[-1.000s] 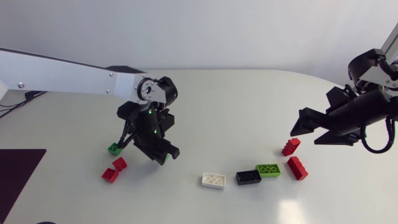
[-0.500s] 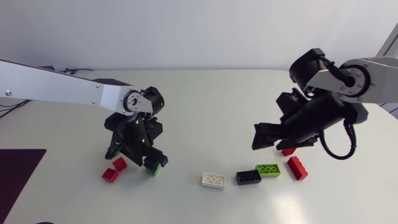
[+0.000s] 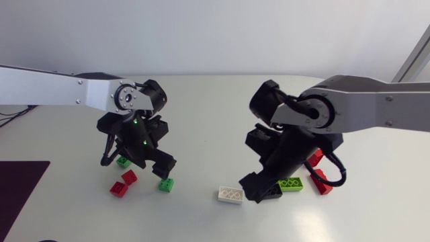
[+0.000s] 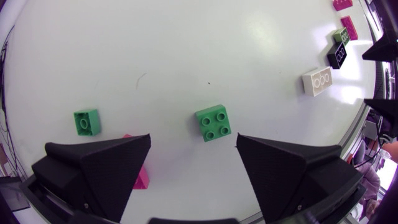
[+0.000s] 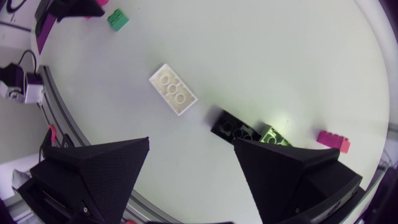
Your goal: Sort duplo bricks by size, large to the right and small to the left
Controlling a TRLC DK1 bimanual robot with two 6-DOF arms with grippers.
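Observation:
My left gripper [image 3: 138, 163] [image 4: 193, 146] hangs open just above the table. A small green brick [image 3: 166, 185] [image 4: 212, 124] lies free on the table between its spread fingers. Near it are another small green brick [image 3: 123, 161] [image 4: 86, 122] and two small red bricks [image 3: 129, 177] [image 3: 119, 189]. My right gripper [image 3: 259, 189] [image 5: 191, 144] is open, low over the row of large bricks. That row holds a white brick [image 3: 230, 195] [image 5: 173, 89], a black brick [image 3: 270, 191] [image 5: 236, 129] and a lime brick [image 3: 290, 183] [image 5: 273, 135]. The black one is partly hidden in the head view.
Two large red bricks [image 3: 322, 183] [image 3: 315, 158] lie right of the lime one, partly behind my right arm. A dark mat [image 3: 17, 191] covers the front left corner. The table top runs on below the bricks.
My left gripper has opened, let the small green brick down beside the red ones and risen a little. My right arm has swung left and down over the black and white bricks.

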